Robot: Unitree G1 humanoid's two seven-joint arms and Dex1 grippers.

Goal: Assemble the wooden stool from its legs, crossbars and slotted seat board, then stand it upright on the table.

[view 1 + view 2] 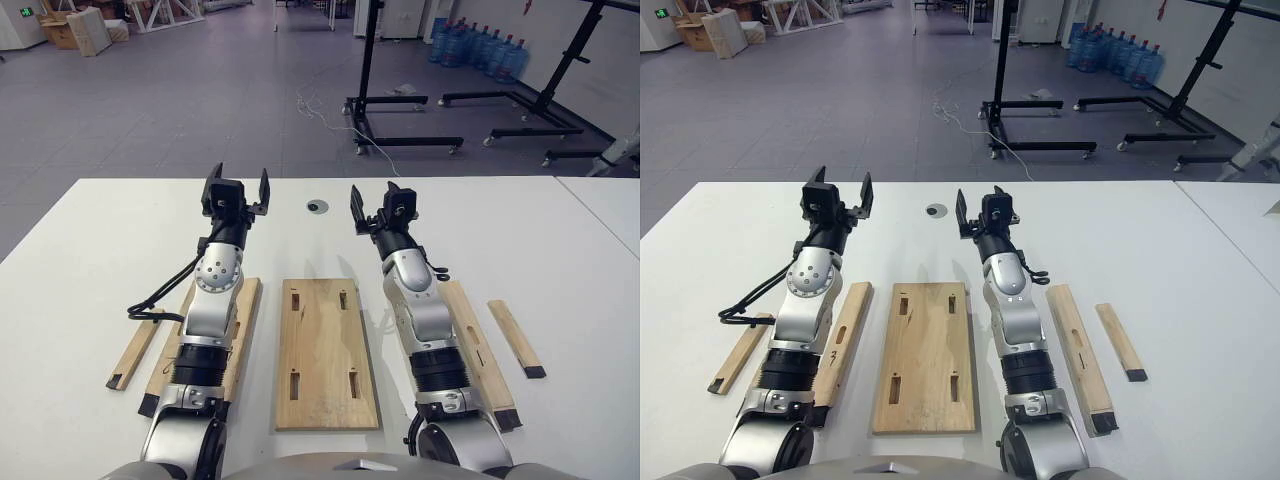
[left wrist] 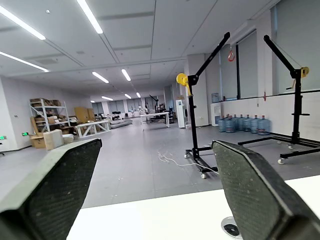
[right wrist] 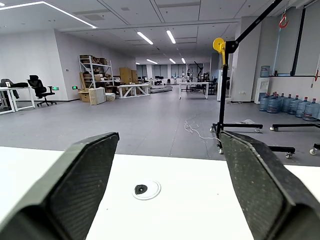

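Fingers (image 1: 264, 186) of left gripper (image 1: 238, 188) and right gripper (image 1: 374, 203) were spread, nothing grasped. Slotted seat board (image 1: 325, 350) was laid flat behind fingers, between arms; legs (image 1: 478, 345), crossbars (image 1: 516, 338) outside. Assembly judged not begun; next, gripper to be drawn back onto leg.

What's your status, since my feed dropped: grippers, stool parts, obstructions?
Left gripper, right gripper open, empty. Seat board flat between arms, nothing joined. Long pieces partly hidden by arms; short pieces outboard.
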